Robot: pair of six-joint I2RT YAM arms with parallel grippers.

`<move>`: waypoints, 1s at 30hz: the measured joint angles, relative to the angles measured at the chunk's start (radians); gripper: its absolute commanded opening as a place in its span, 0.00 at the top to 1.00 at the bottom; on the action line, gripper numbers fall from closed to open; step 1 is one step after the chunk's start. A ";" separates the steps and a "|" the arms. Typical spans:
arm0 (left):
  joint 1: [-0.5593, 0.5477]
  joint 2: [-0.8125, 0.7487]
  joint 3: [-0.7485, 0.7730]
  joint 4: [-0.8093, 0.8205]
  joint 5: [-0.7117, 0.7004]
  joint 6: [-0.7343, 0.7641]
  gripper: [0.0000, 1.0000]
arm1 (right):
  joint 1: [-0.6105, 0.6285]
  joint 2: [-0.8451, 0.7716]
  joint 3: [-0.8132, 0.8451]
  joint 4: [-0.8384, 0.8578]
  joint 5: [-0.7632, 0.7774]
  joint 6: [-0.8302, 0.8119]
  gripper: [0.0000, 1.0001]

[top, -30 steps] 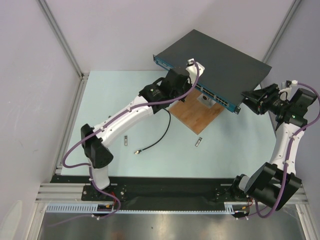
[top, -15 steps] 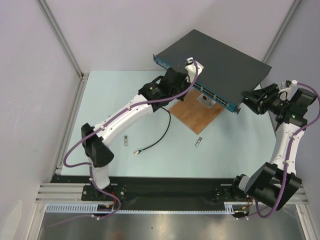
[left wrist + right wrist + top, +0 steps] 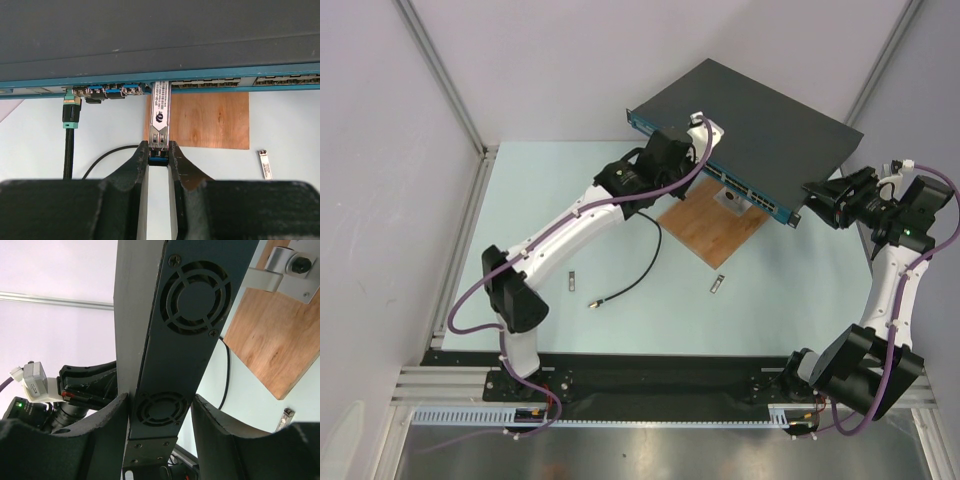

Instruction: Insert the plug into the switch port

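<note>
Left gripper (image 3: 159,150): pinching the plug (image 3: 160,112) by its rear end.
Plug: silver, tip at the port row of the switch (image 3: 150,40).
Right gripper (image 3: 160,407): clamped across switch's end panel.

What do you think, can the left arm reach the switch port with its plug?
Probably yes. The left hand grips the plug, whose tip sits at the blue front of the switch with nothing between; the right hand clamps its end.
</note>
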 measured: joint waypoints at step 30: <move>-0.003 0.071 0.156 -0.094 0.062 -0.120 1.00 | 0.004 0.006 0.011 -0.021 0.003 -0.014 1.00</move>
